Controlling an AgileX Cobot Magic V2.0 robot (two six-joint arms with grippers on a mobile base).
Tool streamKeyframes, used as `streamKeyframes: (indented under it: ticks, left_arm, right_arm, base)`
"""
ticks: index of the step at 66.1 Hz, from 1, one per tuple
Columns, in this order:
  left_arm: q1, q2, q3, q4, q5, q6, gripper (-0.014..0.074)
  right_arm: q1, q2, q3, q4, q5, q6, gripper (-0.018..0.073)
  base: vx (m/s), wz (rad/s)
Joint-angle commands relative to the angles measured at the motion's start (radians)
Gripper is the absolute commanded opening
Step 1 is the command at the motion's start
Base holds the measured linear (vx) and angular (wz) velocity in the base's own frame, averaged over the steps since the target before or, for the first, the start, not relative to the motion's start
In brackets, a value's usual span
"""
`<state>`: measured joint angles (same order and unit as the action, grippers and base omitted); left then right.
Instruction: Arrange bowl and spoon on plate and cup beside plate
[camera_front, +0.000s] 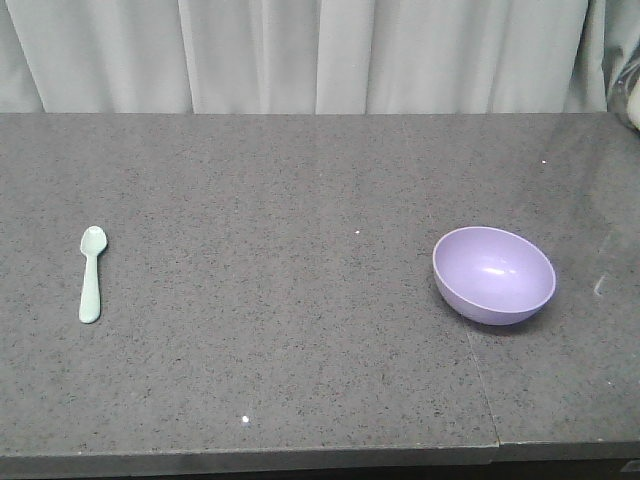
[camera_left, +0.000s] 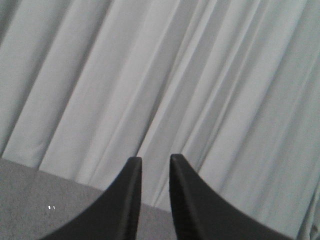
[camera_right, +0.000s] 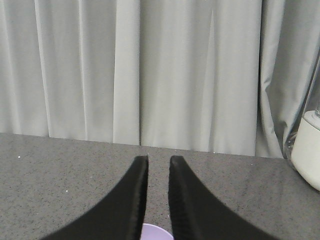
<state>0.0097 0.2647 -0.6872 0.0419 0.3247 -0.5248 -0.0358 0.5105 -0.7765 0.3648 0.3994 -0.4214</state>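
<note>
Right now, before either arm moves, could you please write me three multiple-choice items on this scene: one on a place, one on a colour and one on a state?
1. Where on the grey speckled stone table does the small pale mint-green plastic spoon lie in the front view?
A. at the left
B. in the middle
C. at the far right edge

2. What colour is the pleated curtain behind the table?
A. dark blue
B. pale grey-white
C. red

3. How does the round lavender-purple plastic bowl stand?
A. upside down
B. full of liquid
C. opening up and empty

Answers:
1 A: the spoon lies at the left, well apart from the bowl at the right.
2 B: the folds read pale grey-white in every view.
3 C: the bowl's bare inside shows.
</note>
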Motion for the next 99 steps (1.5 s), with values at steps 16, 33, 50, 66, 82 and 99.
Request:
streamKeyframes:
  ticks: [16, 33, 50, 66, 82, 99]
  left_arm:
    - [-0.002, 0.127, -0.024, -0.430, -0.203, 0.193, 0.0439]
    - [-0.002, 0.173, -0.053, -0.410, -0.245, 0.365, 0.0429]
    - [-0.001, 0.499, -0.445, -0.317, 0.186, 0.534, 0.0429]
    - [-0.001, 0.819, -0.698, -0.125, 0.479, 0.483, 0.0429]
    - [-0.001, 1.171, -0.722, -0.103, 0.498, 0.445, 0.0429]
    - [-0.001, 1.295, -0.722, -0.106, 0.500, 0.403, 0.0429]
  right_arm:
    - [-0.004, 0.013, -0.031, 0.016, -0.119, -0.005, 0.0445]
    - [-0.004, 0.013, -0.031, 0.016, -0.119, -0.005, 0.0475]
    - [-0.004, 0.013, -0.031, 0.016, -0.119, -0.005, 0.0475]
    - [-0.004, 0.013, -0.031, 0.018, -0.118, -0.005, 0.0475]
    - [-0.004, 0.013, -0.031, 0.018, -0.099, -0.004, 0.0475]
    - [-0.004, 0.013, -0.031, 0.019, -0.095, -0.004, 0.0475]
  base:
    - [0.00, 0.00]
    - [0.00, 0.00]
    - [0.00, 0.00]
    - [0.00, 0.00]
    - [0.00, 0.00]
    - [0.00, 0.00]
